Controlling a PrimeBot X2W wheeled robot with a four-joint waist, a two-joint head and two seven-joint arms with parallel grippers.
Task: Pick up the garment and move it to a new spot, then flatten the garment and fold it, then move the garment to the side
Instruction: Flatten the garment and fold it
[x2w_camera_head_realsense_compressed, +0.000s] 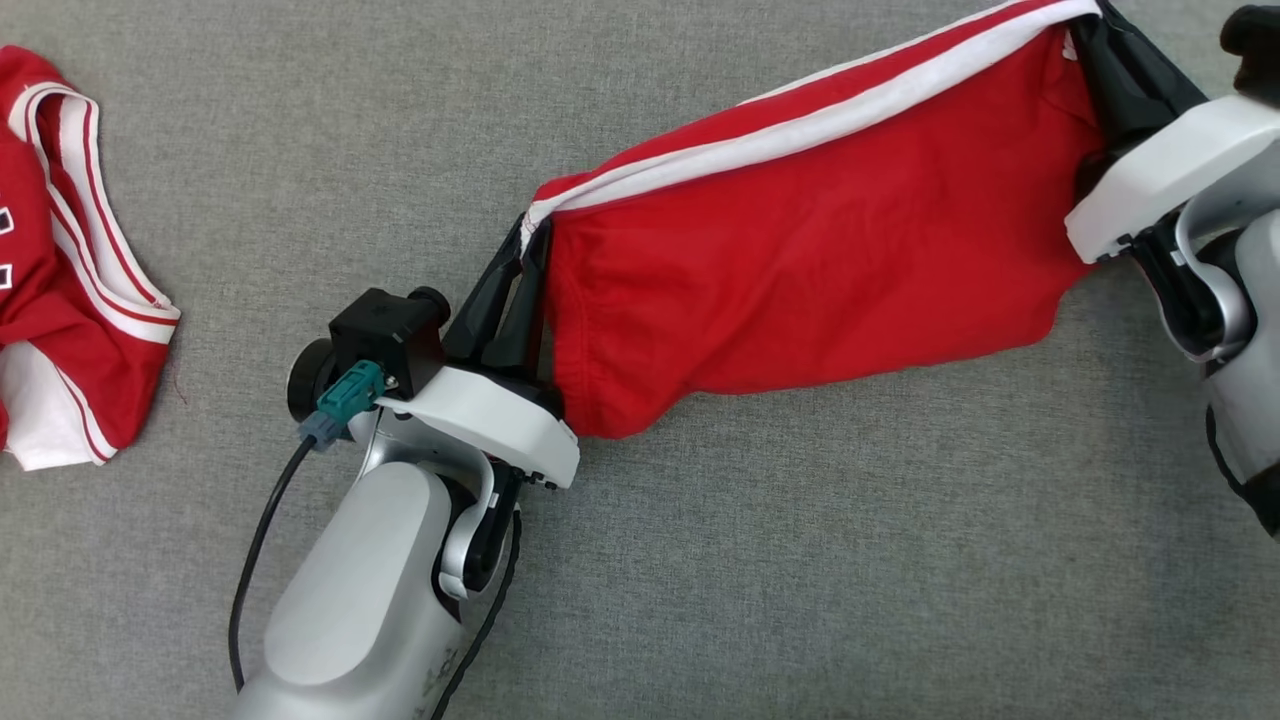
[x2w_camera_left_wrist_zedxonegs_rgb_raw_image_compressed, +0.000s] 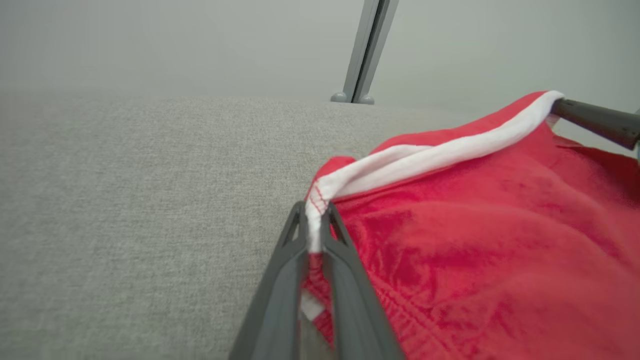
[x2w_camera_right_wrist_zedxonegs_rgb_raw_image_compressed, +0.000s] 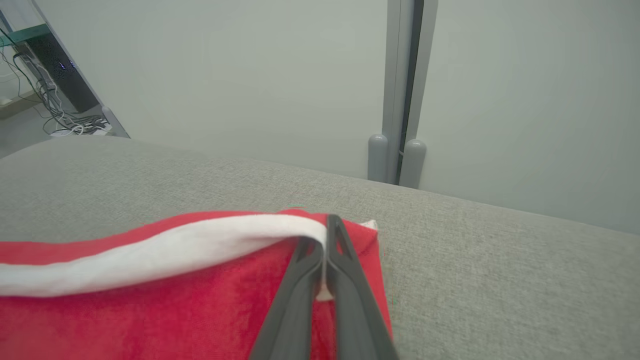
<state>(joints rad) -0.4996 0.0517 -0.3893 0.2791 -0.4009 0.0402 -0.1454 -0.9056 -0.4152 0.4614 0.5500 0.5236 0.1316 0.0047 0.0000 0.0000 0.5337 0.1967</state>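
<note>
A red garment (x2w_camera_head_realsense_compressed: 800, 250) with a white band along its top edge hangs stretched between my two grippers above the grey fabric surface. My left gripper (x2w_camera_head_realsense_compressed: 528, 240) is shut on its left corner. In the left wrist view that gripper (x2w_camera_left_wrist_zedxonegs_rgb_raw_image_compressed: 316, 210) pinches the white hem of the garment (x2w_camera_left_wrist_zedxonegs_rgb_raw_image_compressed: 475, 240). My right gripper (x2w_camera_head_realsense_compressed: 1090, 25) is shut on the right corner at the upper right of the head view. The right wrist view shows this gripper (x2w_camera_right_wrist_zedxonegs_rgb_raw_image_compressed: 327, 225) clamped on the white band of the garment (x2w_camera_right_wrist_zedxonegs_rgb_raw_image_compressed: 150, 310).
A second red and white garment (x2w_camera_head_realsense_compressed: 70, 270) lies crumpled at the left edge of the grey surface (x2w_camera_head_realsense_compressed: 800, 560). A pale wall with a grey vertical post (x2w_camera_right_wrist_zedxonegs_rgb_raw_image_compressed: 400, 100) stands behind the surface's far edge. Cables (x2w_camera_right_wrist_zedxonegs_rgb_raw_image_compressed: 65, 120) lie on the floor far left.
</note>
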